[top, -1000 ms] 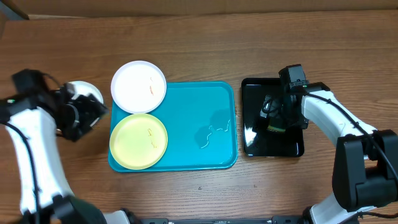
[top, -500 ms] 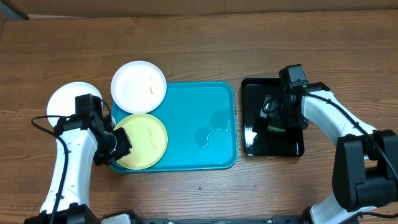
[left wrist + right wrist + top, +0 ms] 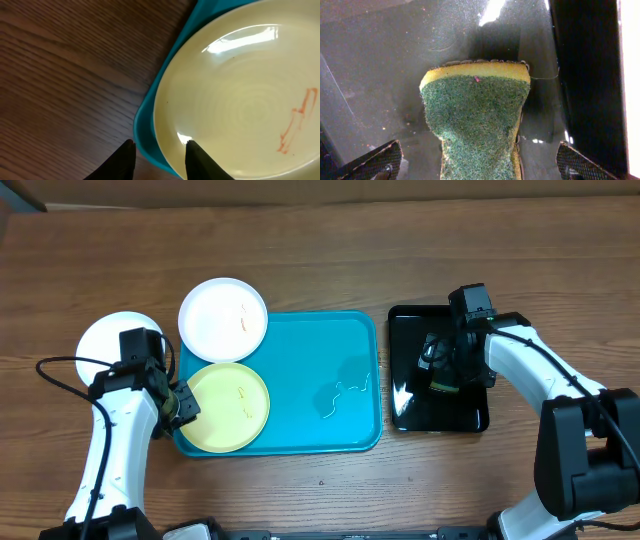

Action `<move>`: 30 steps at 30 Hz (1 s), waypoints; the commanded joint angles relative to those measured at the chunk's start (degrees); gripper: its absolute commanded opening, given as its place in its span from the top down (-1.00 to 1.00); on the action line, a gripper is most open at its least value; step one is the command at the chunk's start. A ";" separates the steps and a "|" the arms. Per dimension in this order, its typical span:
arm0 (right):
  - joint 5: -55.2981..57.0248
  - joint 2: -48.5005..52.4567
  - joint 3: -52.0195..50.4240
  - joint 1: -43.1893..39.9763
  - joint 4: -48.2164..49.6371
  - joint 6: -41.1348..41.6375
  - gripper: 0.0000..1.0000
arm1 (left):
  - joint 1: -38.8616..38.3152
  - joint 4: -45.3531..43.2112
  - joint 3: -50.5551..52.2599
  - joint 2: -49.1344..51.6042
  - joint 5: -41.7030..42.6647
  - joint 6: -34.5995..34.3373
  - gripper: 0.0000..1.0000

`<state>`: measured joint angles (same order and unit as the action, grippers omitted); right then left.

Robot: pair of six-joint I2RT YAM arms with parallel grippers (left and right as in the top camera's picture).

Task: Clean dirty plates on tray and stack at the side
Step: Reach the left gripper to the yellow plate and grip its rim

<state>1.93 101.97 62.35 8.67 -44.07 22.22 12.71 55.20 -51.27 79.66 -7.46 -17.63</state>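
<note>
A pale yellow-green plate (image 3: 228,408) with a small orange smear lies in the near left corner of the light-blue tray (image 3: 320,350). A white plate (image 3: 222,318), also smeared, overlaps the tray's far left corner. Another white plate (image 3: 105,340) rests on the table left of the tray. My left gripper (image 3: 183,402) is at the tray's left rim. In the left wrist view its jaws (image 3: 160,147) stand partly apart, one tip over the wood and one over the yellow-green plate's (image 3: 240,100) edge. My right gripper (image 3: 480,155) is wide open astride a green-and-yellow sponge (image 3: 475,110).
The sponge lies in a glossy black tray (image 3: 470,415) right of the blue tray. Thin whitish streaks (image 3: 345,392) mark the blue tray's right half. Bare wooden table (image 3: 320,250) lies behind both trays.
My left arm swung from the white plate at the far left to the tray's left rim, and its jaws narrowed. The right arm has not moved.
</note>
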 commanded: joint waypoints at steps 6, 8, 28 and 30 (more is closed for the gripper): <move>0.57 0.35 -0.42 -0.17 0.33 0.04 -1.00 | -0.20 -2.21 4.63 -0.26 -0.55 -0.39 0.07; 0.57 0.35 -0.42 -0.17 0.33 0.04 -1.00 | -0.20 -2.91 5.33 -0.26 0.37 -0.39 0.11; 0.57 0.35 -0.42 -0.17 0.33 0.04 -1.00 | -0.59 -13.25 12.96 -0.26 18.82 3.78 0.07; 0.57 0.35 -0.42 -0.17 0.33 0.04 -1.00 | -0.79 -13.33 13.42 -0.28 19.58 3.98 0.04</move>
<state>1.91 101.97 62.35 8.64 -44.10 22.24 12.71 42.04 -38.87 79.66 6.28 -15.77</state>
